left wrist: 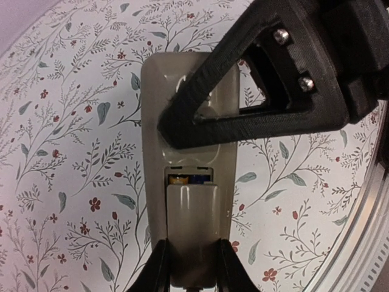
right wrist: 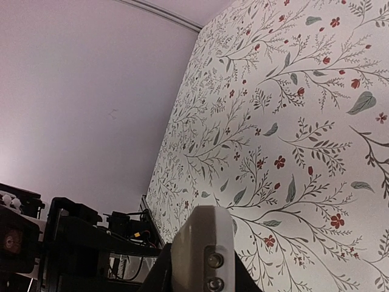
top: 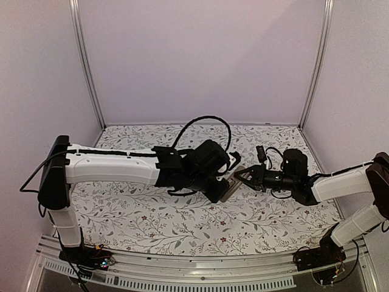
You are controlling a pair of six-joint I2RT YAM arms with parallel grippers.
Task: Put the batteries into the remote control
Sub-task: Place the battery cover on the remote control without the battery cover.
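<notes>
While holding remote (left wrist: 188, 121) over table (top: 152, 225), pinched its battery cover in left claw (left wrist: 193, 274), clamped far end in right claw (right wrist: 203, 271). Saw cover (left wrist: 193, 225) almost shut, battery (left wrist: 182, 179) showing in gap. Judged closing step in hand; next needed straight slide to seat cover.

No text, brand, number or sign can be read in any view. The back of the remote control (left wrist: 188, 164) is plain grey-beige with no marking. A sliver of battery (left wrist: 186, 179) shows in the remote's recess, orange and blue, its print too small and blurred to read.
</notes>
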